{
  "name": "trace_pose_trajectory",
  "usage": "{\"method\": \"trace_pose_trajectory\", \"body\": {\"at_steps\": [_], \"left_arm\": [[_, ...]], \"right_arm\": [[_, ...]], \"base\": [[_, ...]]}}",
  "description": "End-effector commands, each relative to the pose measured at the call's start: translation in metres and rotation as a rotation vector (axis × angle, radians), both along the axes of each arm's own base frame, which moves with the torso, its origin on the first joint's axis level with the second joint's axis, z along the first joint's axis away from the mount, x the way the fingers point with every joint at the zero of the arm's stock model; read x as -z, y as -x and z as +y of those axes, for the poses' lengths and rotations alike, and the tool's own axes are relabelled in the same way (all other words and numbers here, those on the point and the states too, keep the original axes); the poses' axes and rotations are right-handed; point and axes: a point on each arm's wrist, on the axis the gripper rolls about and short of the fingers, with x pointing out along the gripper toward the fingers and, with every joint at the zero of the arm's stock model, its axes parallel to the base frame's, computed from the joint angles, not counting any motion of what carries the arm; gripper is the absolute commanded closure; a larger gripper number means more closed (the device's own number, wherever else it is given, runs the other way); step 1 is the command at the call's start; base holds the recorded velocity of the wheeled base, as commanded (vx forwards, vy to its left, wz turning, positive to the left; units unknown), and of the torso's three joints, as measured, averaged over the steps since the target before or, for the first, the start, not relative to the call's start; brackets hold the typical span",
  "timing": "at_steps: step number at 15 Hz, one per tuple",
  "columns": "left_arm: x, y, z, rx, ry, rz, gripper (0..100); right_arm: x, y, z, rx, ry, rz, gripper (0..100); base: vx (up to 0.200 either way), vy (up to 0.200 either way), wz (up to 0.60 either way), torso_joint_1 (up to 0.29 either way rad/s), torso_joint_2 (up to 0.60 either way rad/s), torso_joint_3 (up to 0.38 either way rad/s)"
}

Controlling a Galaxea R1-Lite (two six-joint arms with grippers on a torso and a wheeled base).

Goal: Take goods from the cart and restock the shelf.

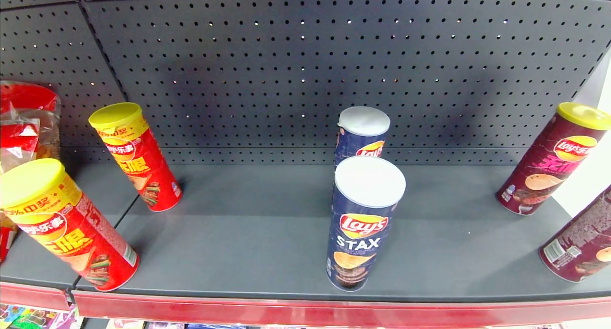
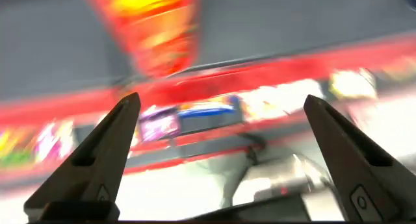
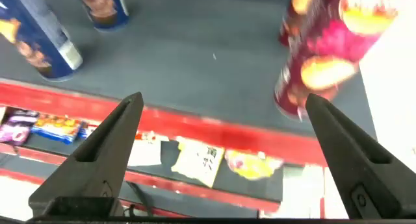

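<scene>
Standing upright on the grey shelf (image 1: 248, 224), the front blue can (image 1: 363, 224) is the landmark, close to the shelf's red front strip (image 1: 334, 313). The rear blue can (image 1: 361, 138) is straight behind it and very near; can't tell if they touch. Both have white lids.

Left of the front blue can and well apart from it are two yellow-lidded red cans. The front red can (image 1: 67, 224) is at the strip, and the rear red can (image 1: 136, 157) is farther back, near the pegboard wall (image 1: 286, 71). Bagged goods (image 1: 24, 123) sit farther left again, past the red cans.

Right of the front blue can, well apart, are two more cans. The rear maroon can (image 1: 549, 162) has a yellow lid, and the front maroon can (image 1: 580, 240) is cut off by the frame edge.

Left gripper (image 2: 222, 99): fingers spread wide with nothing between them, out in front of the strip, with a blurred red can beyond it. Right gripper (image 3: 224, 97): fingers spread wide and empty, out in front of the strip on the maroon-can side of the front blue can.
</scene>
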Motion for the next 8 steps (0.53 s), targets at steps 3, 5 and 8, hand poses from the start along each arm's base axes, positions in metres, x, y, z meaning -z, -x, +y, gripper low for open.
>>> {"method": "trace_pose_trajectory", "body": {"at_steps": [3,5,8], "left_arm": [[0.059,0.05,0.009,-0.139,-0.022,-0.176,0],[0.073,0.05,0.009,-0.148,-0.045,-0.182,0],[0.096,0.02,0.002,-0.078,0.03,-0.439,0]], "right_arm": [[0.047,0.013,0.0,0.103,0.015,-0.032,0],[0.049,0.011,-0.001,0.143,0.02,-0.041,0],[0.076,-0.001,-0.001,0.017,0.002,-0.128,0]], "base": [[0.0,0.0,0.0,0.0,0.0,0.0],[0.0,0.0,0.0,0.0,0.0,0.0],[0.0,0.0,0.0,0.0,0.0,0.0]]}}
